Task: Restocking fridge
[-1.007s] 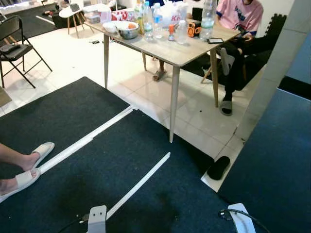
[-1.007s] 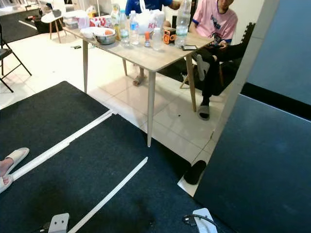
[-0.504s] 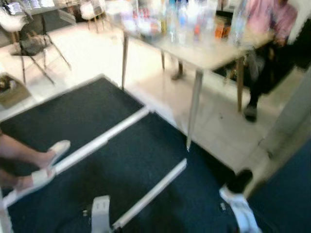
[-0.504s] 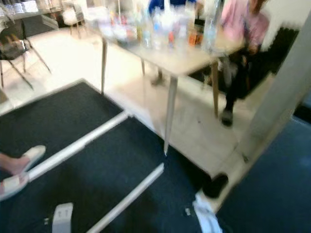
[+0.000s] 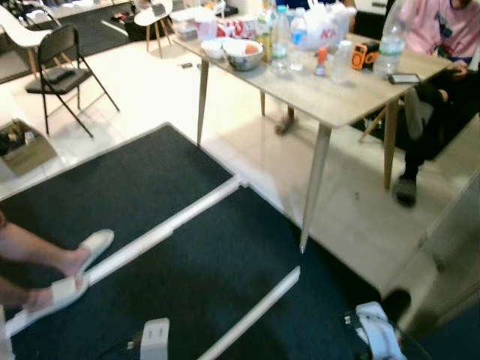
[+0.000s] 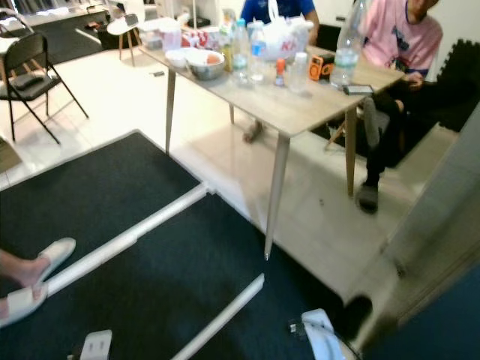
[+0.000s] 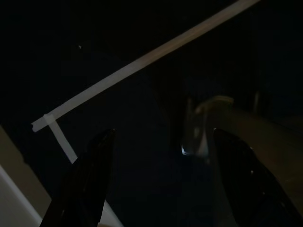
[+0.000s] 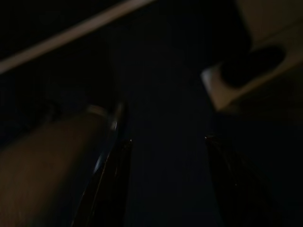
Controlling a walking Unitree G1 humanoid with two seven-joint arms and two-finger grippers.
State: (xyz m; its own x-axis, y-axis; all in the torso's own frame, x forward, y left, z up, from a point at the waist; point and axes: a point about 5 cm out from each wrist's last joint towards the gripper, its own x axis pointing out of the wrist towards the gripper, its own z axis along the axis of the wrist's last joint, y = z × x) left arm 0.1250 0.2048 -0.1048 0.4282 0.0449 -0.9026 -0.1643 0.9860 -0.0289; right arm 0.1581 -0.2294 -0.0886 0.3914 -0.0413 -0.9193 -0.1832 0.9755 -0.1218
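Both arms hang idle over the dark mat (image 5: 187,277), crossed by white strips (image 5: 161,229). The left end effector (image 7: 158,184) has its fingers spread wide, holding nothing; the right end effector (image 8: 170,184) is likewise parted and empty. Bottles (image 5: 280,31) and a bowl (image 5: 243,54) stand along the far edge of the counter (image 5: 330,90). A person (image 5: 442,30) in pink sits at its far corner. A folding chair (image 5: 60,71) stands on the tile floor (image 5: 142,97).

You face a floor of pale tiles (image 5: 150,90), brightly lit, partly covered by dark carpet mats (image 5: 112,187) joined by white strips (image 5: 161,232). A light wooden table (image 5: 337,94) on tapered legs stands on the tiles. A black folding chair (image 5: 64,71) stands well apart, near a cardboard box (image 5: 22,150).
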